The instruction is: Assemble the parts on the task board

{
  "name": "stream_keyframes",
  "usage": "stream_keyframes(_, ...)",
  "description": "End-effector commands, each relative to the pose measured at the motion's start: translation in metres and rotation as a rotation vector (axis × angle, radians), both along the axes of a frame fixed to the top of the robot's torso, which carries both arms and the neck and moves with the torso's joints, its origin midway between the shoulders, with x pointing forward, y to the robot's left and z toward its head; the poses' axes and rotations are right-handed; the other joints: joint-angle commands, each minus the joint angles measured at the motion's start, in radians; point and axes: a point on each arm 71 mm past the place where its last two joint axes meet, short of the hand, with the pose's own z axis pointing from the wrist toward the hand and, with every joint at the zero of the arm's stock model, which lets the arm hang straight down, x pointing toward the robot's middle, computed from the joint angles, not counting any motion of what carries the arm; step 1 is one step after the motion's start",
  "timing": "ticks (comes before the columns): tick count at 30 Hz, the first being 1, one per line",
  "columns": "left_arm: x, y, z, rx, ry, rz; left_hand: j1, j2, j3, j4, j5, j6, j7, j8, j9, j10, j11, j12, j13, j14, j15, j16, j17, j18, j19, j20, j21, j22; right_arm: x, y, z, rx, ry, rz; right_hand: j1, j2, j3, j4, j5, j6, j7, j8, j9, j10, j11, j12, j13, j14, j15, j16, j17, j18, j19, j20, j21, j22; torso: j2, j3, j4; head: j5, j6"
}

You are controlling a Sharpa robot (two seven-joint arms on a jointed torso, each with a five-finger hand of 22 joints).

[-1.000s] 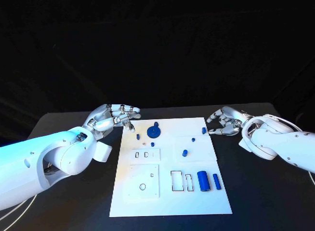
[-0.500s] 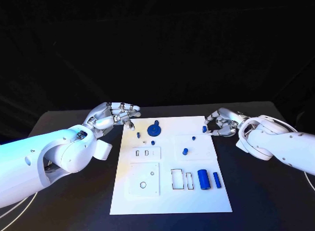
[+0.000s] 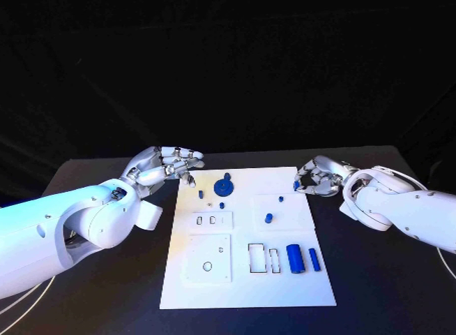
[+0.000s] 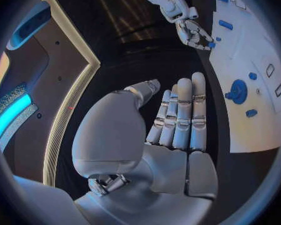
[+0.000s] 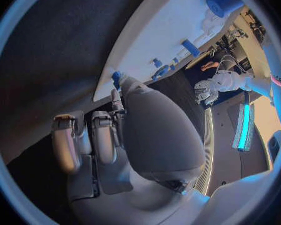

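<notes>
Seemingly light, stiff and slick, the small blue peg (image 3: 295,187) at the white board's (image 3: 246,293) far right edge wants a pinch across its sides. Right hand (image 3: 318,176) curls at it; contact unclear. Left hand (image 3: 170,166), fingers straight, holds nothing.

We saw a white task board (image 3: 289,289) on the black table (image 3: 389,279), carrying blue parts: a round disc (image 3: 224,187) and a cylinder (image 3: 294,259). Both arms were white, their hands silver.
</notes>
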Motion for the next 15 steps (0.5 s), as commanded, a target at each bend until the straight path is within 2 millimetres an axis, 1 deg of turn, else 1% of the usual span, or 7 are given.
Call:
stream_keyframes(1,-0.0006,-0.0017,0.0013,-0.005,-0.006,-0.018,0.014,0.001,0.007,0.001,0.001,-0.002,-0.001,0.003,0.002,-0.001,-0.002,0.002,0.001,-0.007,-0.002,0.005,-0.002,0.005,-0.007,-0.002,0.007,0.002,0.0000,0.0024,-0.0023,-0.014,0.016,0.017,0.002,0.008,0.008,-0.001,0.005,0.007,-0.002,0.006,0.001,0.039,-0.001,0.005,0.186,0.106,-0.005,0.003,0.263,-0.007,0.106,-0.005,0.005,0.263,0.000,0.0002,-0.0004,0.000,-0.001)
stream_keyframes(9,-0.0007,-0.0018,0.0013,-0.004,-0.006,-0.019,0.015,0.001,0.008,-0.001,0.001,-0.002,-0.001,0.003,0.002,-0.001,-0.002,0.002,0.001,-0.007,-0.003,0.005,-0.002,0.005,-0.009,-0.002,0.009,0.003,0.0008,0.0056,-0.0040,-0.016,0.025,0.018,-0.002,0.000,0.007,-0.001,0.002,0.007,-0.002,0.005,0.000,0.040,-0.001,0.006,0.187,0.106,-0.006,0.003,0.263,-0.007,0.106,-0.006,0.005,0.263,-0.001,0.0004,-0.0003,-0.001,-0.003)
stream_keyframes(15,-0.0007,-0.0017,0.0012,-0.003,-0.005,-0.020,0.015,0.001,0.008,-0.001,0.001,-0.002,-0.001,0.003,0.002,-0.001,-0.002,0.002,0.001,-0.007,-0.003,0.005,-0.002,0.005,-0.009,-0.002,0.009,0.003,0.0013,0.0064,-0.0048,-0.018,0.027,0.014,-0.003,-0.002,0.007,-0.001,0.001,0.007,-0.002,0.005,0.000,0.040,-0.001,0.006,0.187,0.106,-0.006,0.003,0.263,-0.007,0.106,-0.006,0.005,0.263,0.000,0.0003,-0.0002,-0.001,-0.003)
